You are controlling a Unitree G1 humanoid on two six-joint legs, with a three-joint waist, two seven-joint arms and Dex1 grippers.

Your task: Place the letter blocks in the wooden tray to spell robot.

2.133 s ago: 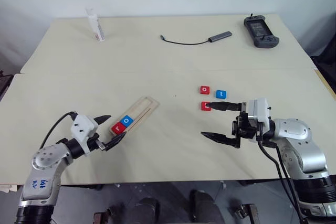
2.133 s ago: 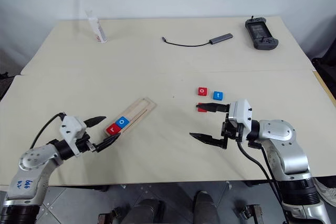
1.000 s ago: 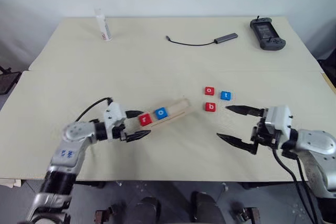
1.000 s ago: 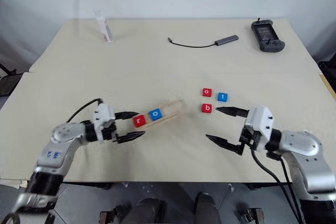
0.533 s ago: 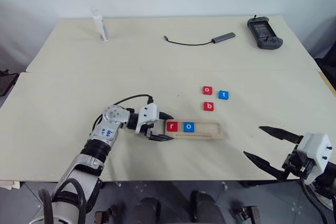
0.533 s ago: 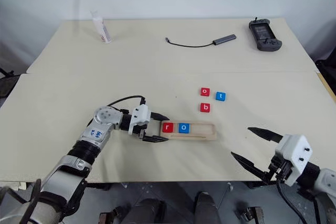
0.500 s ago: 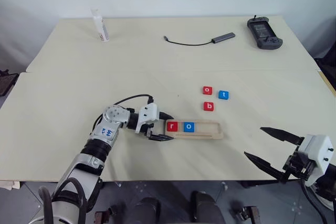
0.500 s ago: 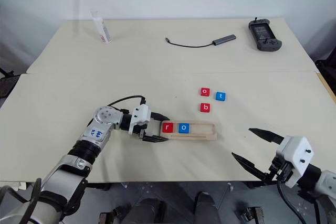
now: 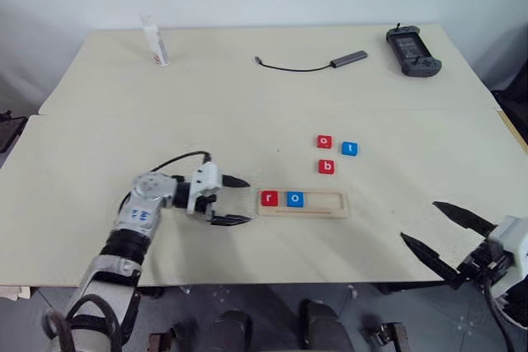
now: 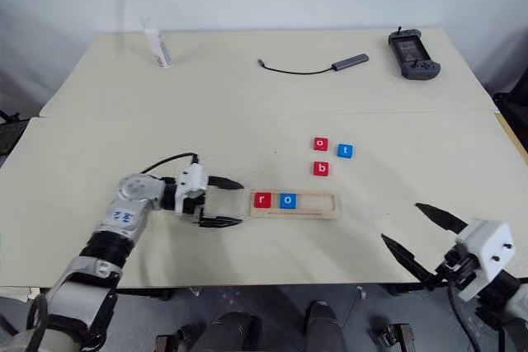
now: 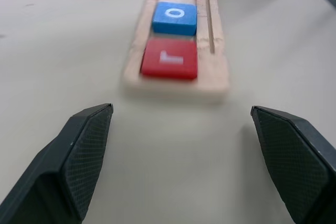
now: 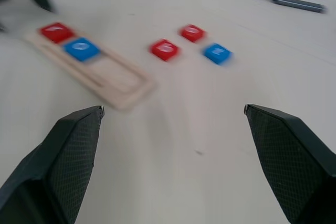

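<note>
Since half a second ago, the left gripper [image 9: 233, 200] has drawn back from the wooden tray [image 9: 302, 204] and now hovers spread wide and empty at its nine o'clock end. The tray lies crosswise holding the red r block [image 9: 269, 199] and blue o block [image 9: 295, 199]. At its one o'clock sit the red o block [image 9: 324, 142], blue t block [image 9: 350, 148] and red b block [image 9: 327, 166], while the right gripper [image 9: 440, 234] hangs gaping, empty, at four o'clock.

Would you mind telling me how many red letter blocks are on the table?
3: the r block in the wooden tray, plus the o block and b block loose beyond it.
</note>
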